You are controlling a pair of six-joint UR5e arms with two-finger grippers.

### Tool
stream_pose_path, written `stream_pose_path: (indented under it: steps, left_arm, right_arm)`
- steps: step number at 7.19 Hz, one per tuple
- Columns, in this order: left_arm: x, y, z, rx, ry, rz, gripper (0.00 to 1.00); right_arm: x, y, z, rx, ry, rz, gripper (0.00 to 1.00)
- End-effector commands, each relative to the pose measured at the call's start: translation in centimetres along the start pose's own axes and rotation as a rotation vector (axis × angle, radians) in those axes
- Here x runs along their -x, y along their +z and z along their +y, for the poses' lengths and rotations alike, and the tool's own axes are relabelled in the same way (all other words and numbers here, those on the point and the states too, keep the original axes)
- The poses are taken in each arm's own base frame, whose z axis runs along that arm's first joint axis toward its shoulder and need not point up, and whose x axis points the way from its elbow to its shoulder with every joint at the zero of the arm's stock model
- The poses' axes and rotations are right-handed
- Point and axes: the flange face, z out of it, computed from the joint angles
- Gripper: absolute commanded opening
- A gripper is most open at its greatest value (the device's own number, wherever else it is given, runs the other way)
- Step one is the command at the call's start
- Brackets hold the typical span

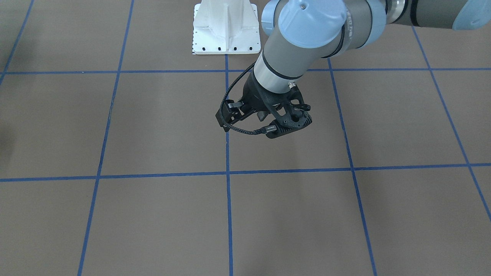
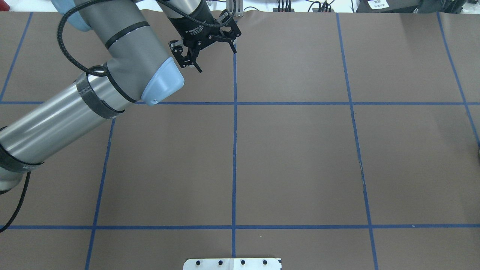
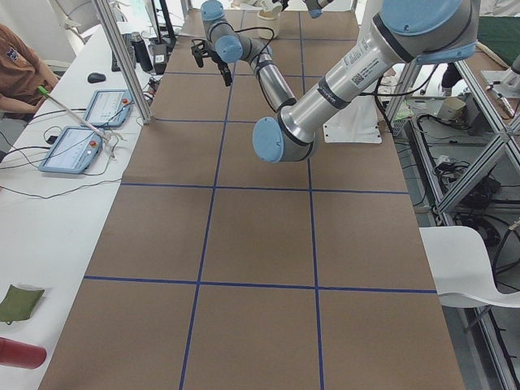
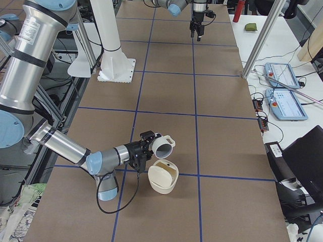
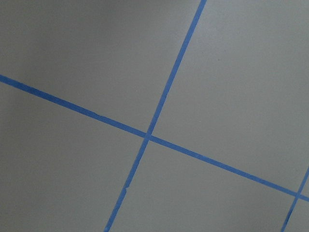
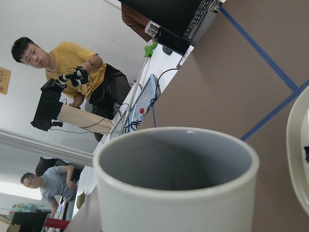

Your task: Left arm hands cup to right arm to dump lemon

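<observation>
In the front-facing view the left arm (image 1: 291, 50) hangs over the bare brown counter (image 1: 153, 126), its perforated bracket (image 1: 293, 115) hiding most of what lies beneath. From overhead, the left hand (image 2: 216, 59) points down at the far edge of the counter with fingers spread and nothing between them, so the hand-over looks finished. In the right side view the right arm (image 4: 65, 146) reaches low along the counter, and the white mug (image 4: 162, 146) sits at the right hand (image 4: 149, 150), tipped on its side just beside and above a cream bowl (image 4: 162, 177). That hand is clenched on the mug. The right wrist view shows the mug's grey inside with no lemon in the part that shows, and the lemon shows in no view. The dump seems to be in hand or just done. The next move likely calls for checking the mug is empty, then righting it clear of the bowl.
</observation>
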Motion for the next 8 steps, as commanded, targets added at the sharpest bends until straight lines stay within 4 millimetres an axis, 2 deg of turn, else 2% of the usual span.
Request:
stream_pose_path:
  steps: [1, 6, 8]
  left_arm:
    - [0.0, -0.6, -0.3, -0.008, -0.002, 0.006, 1.0]
    - [0.1, -1.7, -1.1, -0.022, -0.008, 0.013, 1.0]
    - [0.2, -1.6, -1.2, -0.023, -0.009, 0.012, 1.0]
  right_arm:
    - [-1.0, -0.2, -0.9, -0.008, 0.125, -0.045, 0.06]
    - [-0.1, -1.2, -2.2, -0.064, 0.521, -0.135, 0.07]
    - [0.3, -0.9, -2.7, -0.078, 0.642, -0.181, 0.09]
